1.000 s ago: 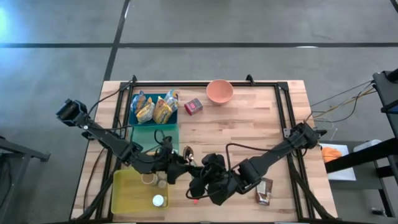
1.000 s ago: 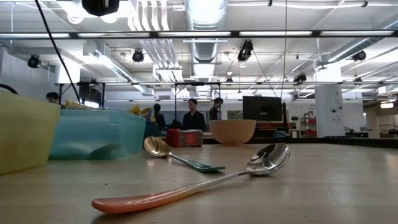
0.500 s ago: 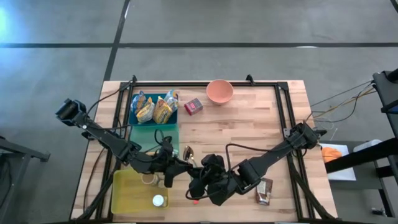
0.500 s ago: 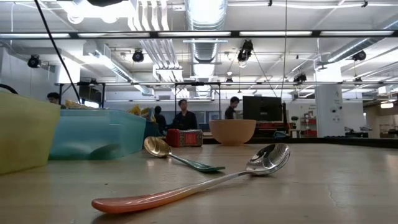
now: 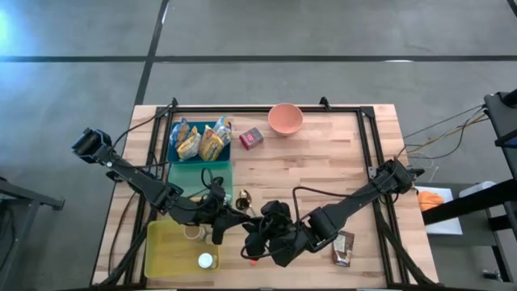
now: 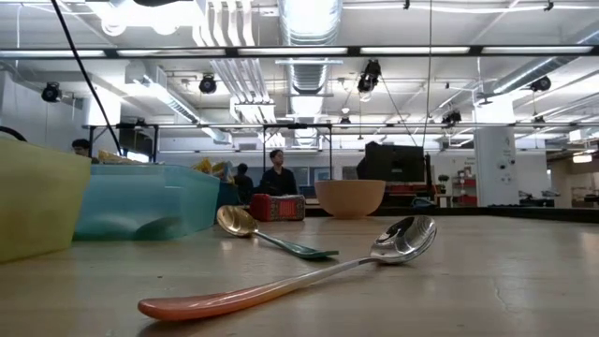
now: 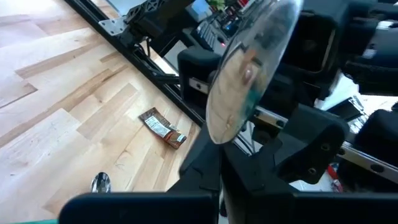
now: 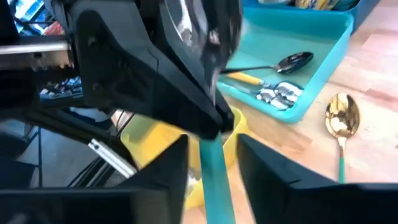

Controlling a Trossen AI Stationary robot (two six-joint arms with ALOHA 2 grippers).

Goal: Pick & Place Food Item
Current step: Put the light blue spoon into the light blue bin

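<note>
Both arms meet low on the tabletop (image 5: 323,174), near six o'clock from its middle. Between them a teal-handled spoon (image 8: 214,165) stands roughly upright in the air, its shiny bowl on top.

The left claw (image 5: 229,212) is pinched tight on the spoon just under the bowl. The right claw (image 5: 255,231) sits around the teal handle lower down. Its fingers (image 8: 158,174) stand narrowly apart, with a sliver of gap showing on each side of the handle.

Just beside the left claw, toward twelve o'clock, a gold spoon (image 5: 241,196) with a green handle lies flat. An orange-handled spoon (image 6: 281,281) lies on the wood nearer the front edge.

At seven o'clock is a yellow tray (image 5: 161,250) with a small white round thing (image 5: 206,260) in it. At nine o'clock is a teal tray (image 5: 182,172) holding cutlery. Behind it, at eleven o'clock, a blue tray (image 5: 171,153) holds snack packets (image 5: 202,140). A small red box (image 5: 251,138) lies just beside the blue tray, and a pink bowl (image 5: 285,119) stands at twelve o'clock by the far edge. A brown snack bar (image 5: 344,248) lies at five o'clock, near the right arm.

People (image 6: 275,174) can be seen far back in the room.
</note>
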